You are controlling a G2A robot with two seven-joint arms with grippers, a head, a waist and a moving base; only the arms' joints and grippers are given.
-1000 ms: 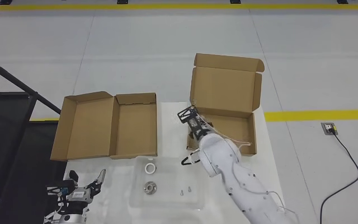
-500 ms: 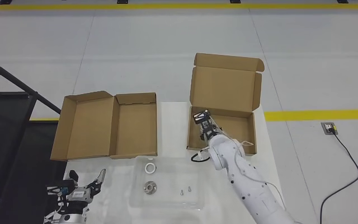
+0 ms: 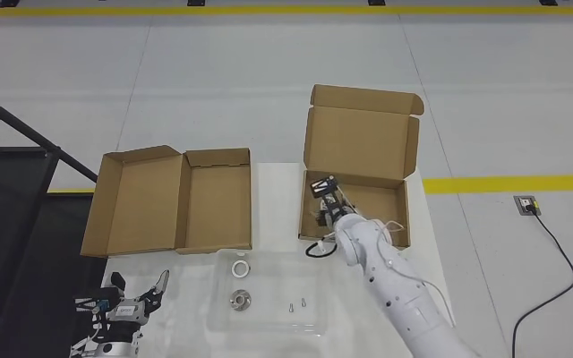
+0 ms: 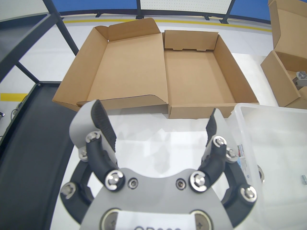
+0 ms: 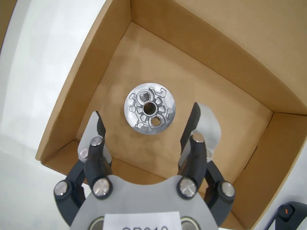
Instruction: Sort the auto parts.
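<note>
A round grey metal part (image 5: 150,114) with a centre hole lies on the floor of the right cardboard box (image 5: 215,56). Directly above it hangs my right gripper (image 5: 146,112), open, its fingers apart from the part. From above, that right gripper (image 3: 324,195) is over the left side of the right box (image 3: 380,215). A clear plastic tray (image 3: 269,318) holds a white ring (image 3: 241,268), a metal disc (image 3: 239,301) and two small screws (image 3: 293,307). My left gripper (image 4: 154,111) is open with nothing in it, well above the table's near left corner (image 3: 141,286).
An open, empty cardboard box (image 3: 215,201) with its lid (image 3: 134,206) folded out lies at the left (image 4: 196,72). The tray's corner (image 4: 239,107) is close beside the left gripper. A black shelf (image 4: 31,144) borders the table's left edge.
The right arm has swung right, from the box's left wall to over its inside, mostly in the first half second. The left arm has not moved.
</note>
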